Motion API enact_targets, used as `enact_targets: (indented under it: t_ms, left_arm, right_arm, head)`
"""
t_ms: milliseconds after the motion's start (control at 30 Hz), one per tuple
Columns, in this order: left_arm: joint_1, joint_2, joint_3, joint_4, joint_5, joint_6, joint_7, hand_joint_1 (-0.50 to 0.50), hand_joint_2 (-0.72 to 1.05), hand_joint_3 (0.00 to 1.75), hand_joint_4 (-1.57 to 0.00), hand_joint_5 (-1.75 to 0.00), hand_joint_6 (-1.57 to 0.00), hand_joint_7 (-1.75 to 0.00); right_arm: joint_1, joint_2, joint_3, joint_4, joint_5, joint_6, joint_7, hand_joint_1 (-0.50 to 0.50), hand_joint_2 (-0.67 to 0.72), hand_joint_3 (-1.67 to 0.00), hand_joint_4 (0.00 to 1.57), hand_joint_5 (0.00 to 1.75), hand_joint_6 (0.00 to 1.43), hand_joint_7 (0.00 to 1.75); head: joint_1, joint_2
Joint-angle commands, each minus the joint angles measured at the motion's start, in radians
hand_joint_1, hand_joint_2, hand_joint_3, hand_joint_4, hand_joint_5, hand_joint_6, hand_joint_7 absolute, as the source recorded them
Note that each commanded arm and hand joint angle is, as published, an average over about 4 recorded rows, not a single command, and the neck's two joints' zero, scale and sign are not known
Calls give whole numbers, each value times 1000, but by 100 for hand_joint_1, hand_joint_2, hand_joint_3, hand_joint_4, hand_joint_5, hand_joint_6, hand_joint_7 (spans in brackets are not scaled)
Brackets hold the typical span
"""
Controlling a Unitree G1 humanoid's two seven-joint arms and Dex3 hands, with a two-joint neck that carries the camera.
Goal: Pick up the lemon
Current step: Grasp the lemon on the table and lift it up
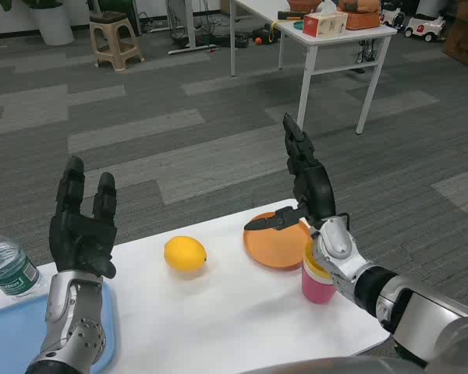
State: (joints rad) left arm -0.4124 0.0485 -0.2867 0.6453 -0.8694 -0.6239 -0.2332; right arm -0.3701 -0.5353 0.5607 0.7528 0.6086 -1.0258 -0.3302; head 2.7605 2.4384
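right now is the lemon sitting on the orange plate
No, the lemon lies on the bare white table, left of the orange plate.

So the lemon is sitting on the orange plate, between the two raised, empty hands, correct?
Not quite. In the head view the lemon lies on the bare white table, apart from the orange plate, just to its left in the picture. The rest holds: the left hand and right hand are both raised and empty, with the lemon between them.
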Motion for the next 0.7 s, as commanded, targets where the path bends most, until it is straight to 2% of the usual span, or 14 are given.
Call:
enact_targets:
  t_ms: [33, 100, 200, 533, 700]
  left_arm:
    - [22, 108, -25, -36, 258, -504, 448, -50, -37, 9, 0, 0, 0, -2]
    - [20, 108, -27, -36, 257, -504, 448, -50, -37, 9, 0, 0, 0, -3]
    - [17, 108, -32, -35, 256, -504, 448, -50, -37, 9, 0, 0, 0, 0]
    - [15, 109, -38, -32, 250, -504, 448, -50, -37, 9, 0, 0, 0, -3]
    - [15, 109, -38, -28, 249, -504, 448, -50, -37, 9, 0, 0, 0, 0]
  right_arm:
    - [-10, 84, -185, -101, -414, -307, -500, -25, 45, 0, 0, 0, 0, 0]
    - [-10, 84, -185, -102, -414, -307, -500, -25, 42, 0, 0, 0, 0, 0]
    - [-10, 84, -185, -105, -414, -307, -500, -25, 41, 0, 0, 0, 0, 0]
    - [-10, 84, -183, -107, -413, -307, -500, -25, 41, 0, 0, 0, 0, 0]
    - [-10, 82, -183, -105, -412, -306, -500, -25, 38, 0, 0, 0, 0, 0]
  head:
    - [-59, 67]
    - [-38, 36]
    - [-40, 32]
    - [-38, 14]
    - [-33, -41]
